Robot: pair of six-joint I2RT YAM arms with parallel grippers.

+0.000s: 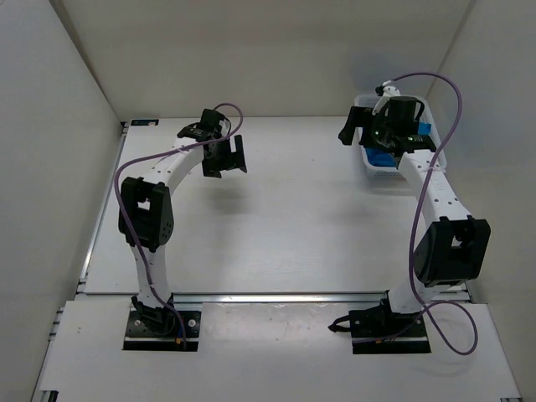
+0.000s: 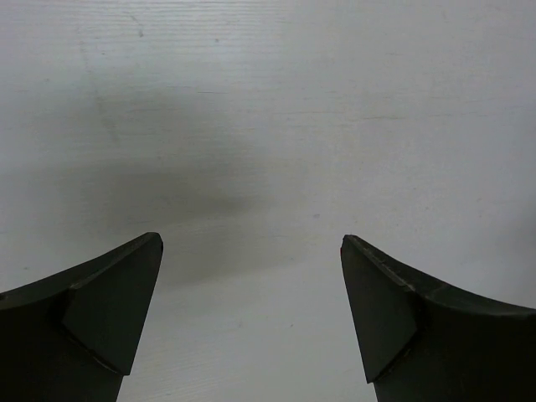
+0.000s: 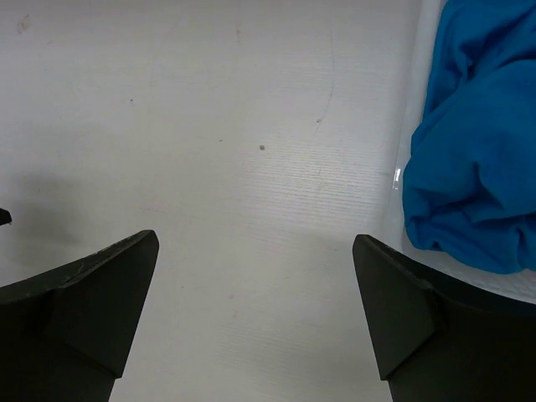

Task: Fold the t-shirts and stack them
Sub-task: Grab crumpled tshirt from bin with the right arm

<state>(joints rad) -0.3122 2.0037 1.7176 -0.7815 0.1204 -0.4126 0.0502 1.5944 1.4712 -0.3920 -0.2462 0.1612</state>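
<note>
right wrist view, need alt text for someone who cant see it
A crumpled blue t-shirt sits bunched at the right edge, inside the white basket rim, next to the white table. The right gripper's two dark fingers fill the bottom corners, wide open and holding nothing.

Basket (image 1: 373, 174) is sitting at the table's (image 1: 293, 218) two o'clock, shirt (image 3: 477, 151) lying in it. Right tool (image 3: 255, 243) is hanging at basket's nine o'clock edge; left tool (image 2: 251, 243) is hanging at table's eleven o'clock.
</note>
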